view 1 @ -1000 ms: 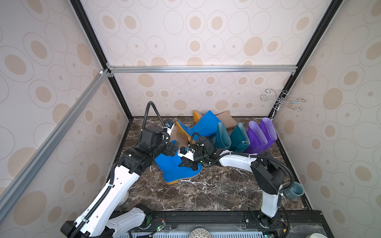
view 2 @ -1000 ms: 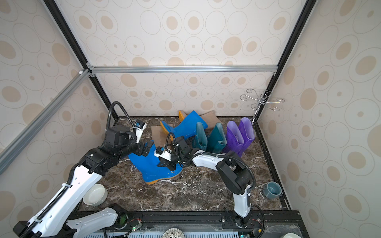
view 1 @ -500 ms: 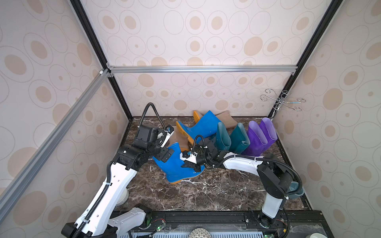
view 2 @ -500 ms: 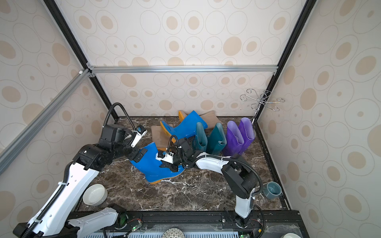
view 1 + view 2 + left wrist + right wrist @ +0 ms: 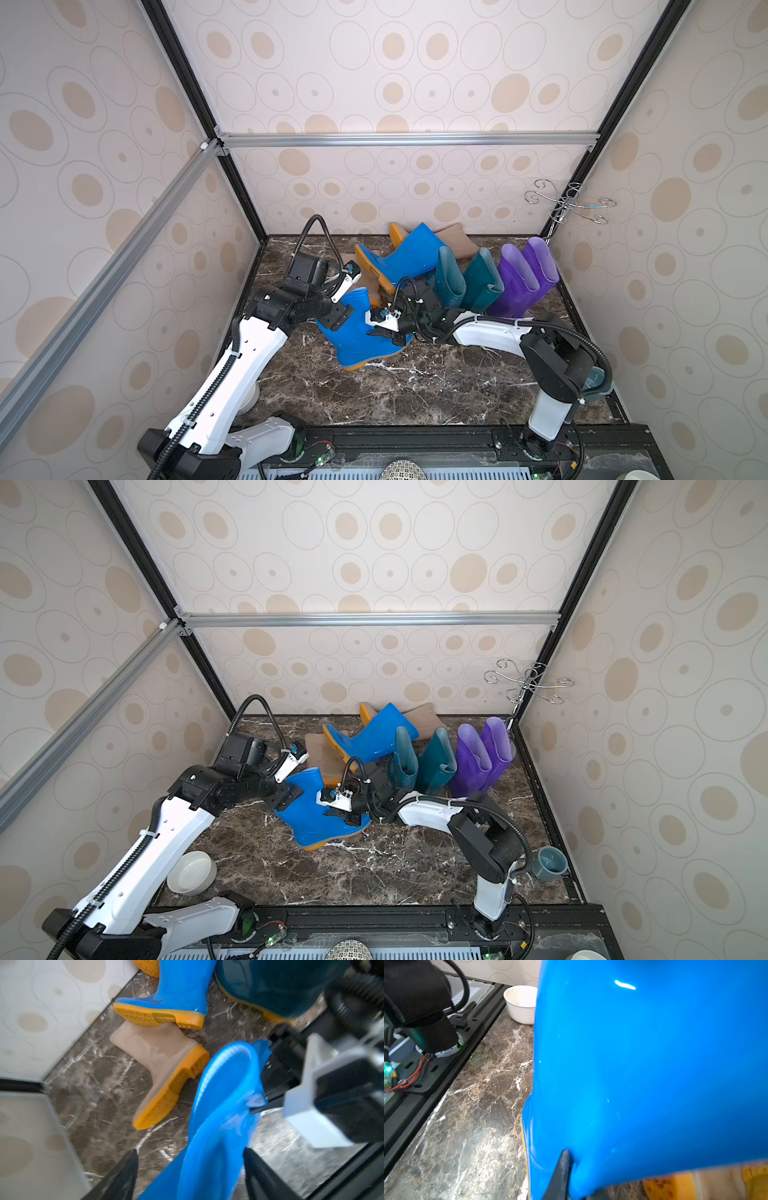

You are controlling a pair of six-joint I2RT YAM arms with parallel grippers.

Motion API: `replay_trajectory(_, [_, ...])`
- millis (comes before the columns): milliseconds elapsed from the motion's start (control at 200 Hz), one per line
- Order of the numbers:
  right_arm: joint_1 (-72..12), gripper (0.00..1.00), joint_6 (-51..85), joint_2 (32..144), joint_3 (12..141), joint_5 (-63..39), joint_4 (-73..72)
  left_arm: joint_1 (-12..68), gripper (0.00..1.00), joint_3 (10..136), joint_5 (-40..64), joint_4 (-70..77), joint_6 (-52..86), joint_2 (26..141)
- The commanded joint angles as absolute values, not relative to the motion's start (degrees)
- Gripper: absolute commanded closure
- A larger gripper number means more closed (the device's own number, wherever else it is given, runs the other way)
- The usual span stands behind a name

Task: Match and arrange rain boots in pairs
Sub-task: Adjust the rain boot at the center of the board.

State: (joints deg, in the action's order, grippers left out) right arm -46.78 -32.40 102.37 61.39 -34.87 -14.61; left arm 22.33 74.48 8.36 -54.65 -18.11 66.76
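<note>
One glossy blue boot point(image 5: 357, 340) lay on its side on marbled worktop point(image 5: 415, 382), jaws of left gripper point(image 5: 190, 1172) straddled its smooth shaft, right gripper point(image 5: 390, 334) touched its side, neither grip could be told, teal pair point(image 5: 451, 278) and purple pair point(image 5: 519, 278) stood behind, beige boot point(image 5: 162, 1053) lay flat.

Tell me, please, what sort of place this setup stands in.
Probably a robot test cell dressed like a room: wallpapered panels on an aluminium frame, a marble-patterned tabletop, and a left arm and right arm mounted on a front rail.
</note>
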Motion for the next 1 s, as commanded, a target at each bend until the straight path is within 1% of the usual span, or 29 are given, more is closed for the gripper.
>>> replay_trajectory(0, [-46.6, 0.66, -30.8, 99.5, 64.3, -33.2, -14.2, 22.1, 0.62, 74.6, 15.1, -53.6, -16.9, 69.3])
replay_trajectory(135, [-45.5, 0.54, -24.0, 97.1, 65.0, -29.0, -12.5, 22.1, 1.00, 75.1, 18.4, -52.9, -12.6, 69.8])
replay_trajectory(210, [-44.6, 0.51, -19.9, 95.6, 67.3, -26.9, -7.0, 22.1, 1.00, 77.1, 20.4, -52.8, -8.5, 70.9])
replay_trajectory(315, [-43.6, 0.50, -15.7, 94.3, 72.6, -23.1, 2.3, 22.1, 1.00, 80.4, 24.4, -50.7, -1.4, 72.4])
replay_trajectory(480, [-42.2, 0.50, -9.1, 90.3, 78.1, -16.5, 10.4, 22.9, 1.00, 81.4, 25.6, -40.7, 12.8, 70.9])
replay_trajectory(625, [-38.3, 0.50, -2.5, 85.9, 81.5, -16.3, 13.7, 25.3, 1.00, 80.3, 20.3, -34.6, 24.9, 71.3])
replay_trajectory(740, [-35.6, 0.50, -0.6, 83.5, 82.5, -15.5, 15.7, 28.4, 1.00, 77.8, 19.9, -29.3, 31.5, 72.2])
replay_trajectory(805, [-34.6, 0.50, -0.6, 83.0, 83.5, -15.2, 18.1, 30.1, 1.00, 77.1, 17.6, -27.6, 35.3, 73.1])
replay_trajectory(950, [-32.7, 0.50, 0.5, 82.4, 85.2, -14.1, 23.2, 36.0, 1.00, 81.8, 5.1, -32.3, 39.7, 77.1])
replay_trajectory(995, [-32.2, 0.51, 1.0, 81.9, 85.2, -13.8, 23.9, 37.4, 1.00, 83.2, 2.7, -33.5, 41.0, 77.9])
